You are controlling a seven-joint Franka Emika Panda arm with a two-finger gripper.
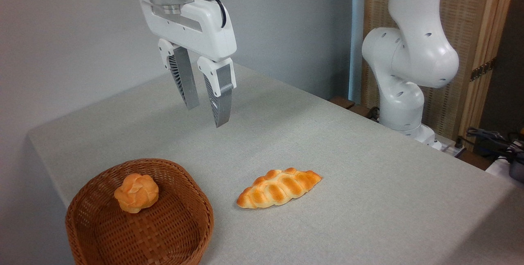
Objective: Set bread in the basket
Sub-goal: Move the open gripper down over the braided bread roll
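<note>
Hovering pincer [206, 115] released, bread [278, 188] on table well below, to its right

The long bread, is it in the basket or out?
Out. The long bread lies on the table, right of the basket.

the pincer [206, 115] hangs pointing down, jaws parted, gripping nothing.

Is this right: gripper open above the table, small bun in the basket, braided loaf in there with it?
Not quite. The braided loaf is not in the basket; it lies on the table to the basket's right, apart from it. The camera view shows this. The rest holds: the gripper hangs open above the table, and the small bun sits in the basket.
</note>
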